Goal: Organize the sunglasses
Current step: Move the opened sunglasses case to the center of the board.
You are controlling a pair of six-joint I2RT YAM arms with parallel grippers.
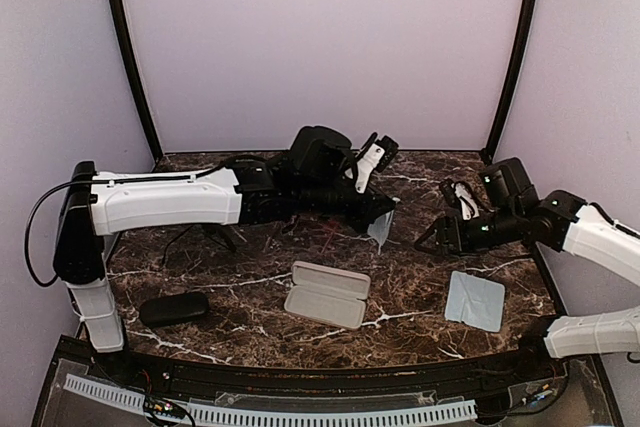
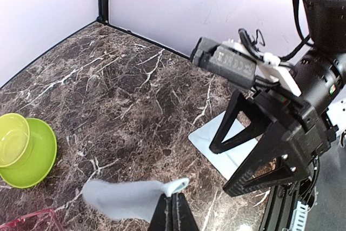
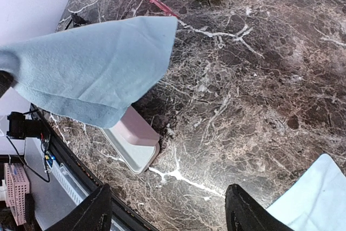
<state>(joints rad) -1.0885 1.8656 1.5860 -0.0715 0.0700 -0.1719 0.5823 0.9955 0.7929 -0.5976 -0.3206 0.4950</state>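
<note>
Judging from how things lie, the step in hand is the handling of the blue cloth (image 2: 127, 198), not yet any packing. The left hand (image 2: 173, 215) is pressed together on one corner of this cloth and holds it in the air above the counter (image 1: 250, 267), at the centre of the top view. The right hand (image 3: 167, 201) is spread wide just beside the cloth and holds nothing. The red-framed sunglasses (image 3: 154, 2) show only as a thin red line on the counter at the top of the right wrist view, near the green bowl (image 2: 32, 152). The black-framed pair I cannot place with certainty. The pink case (image 1: 327, 293) lies open at the lower centre of the top view, and I see nothing in it. The next move probably calls for laying the cloth down or into this case. After that it calls for a careful pinch on the thin red frame, which seems to lie flat and to give little to grip.
</note>
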